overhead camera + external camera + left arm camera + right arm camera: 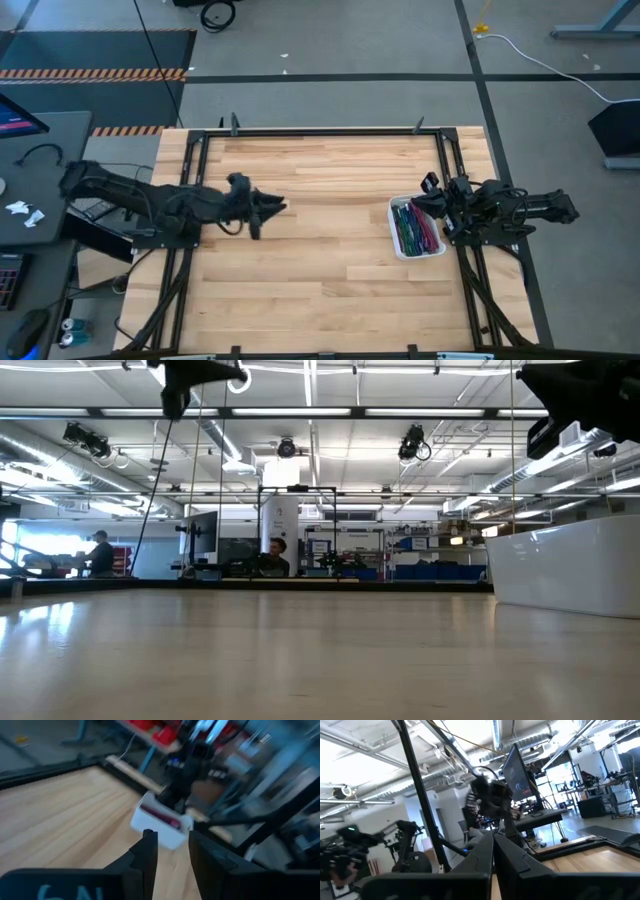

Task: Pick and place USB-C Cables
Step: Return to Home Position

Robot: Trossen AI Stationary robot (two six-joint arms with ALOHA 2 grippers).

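The USB-C cables [413, 228] lie bundled in a white tray [396, 232] near the table's right edge; green, magenta and maroon ones show. In the left wrist view the tray [155, 827] shows farther off, with maroon cables [161, 816] in it. My left gripper [276, 207] hovers open and empty over the bare wood left of the table's middle, pointing toward the tray. My right gripper [428, 190] is raised above the tray's far right corner; its fingers [493, 852] are shut on nothing. In the low view the tray's wall [565, 565] stands at the right.
Black frame rails [320, 131] run along the table's far edge and down both sides. Bare wood [320, 250] spreads between the arms. A desk with a monitor [20, 115] stands off the left side. People [100, 552] show in the room beyond.
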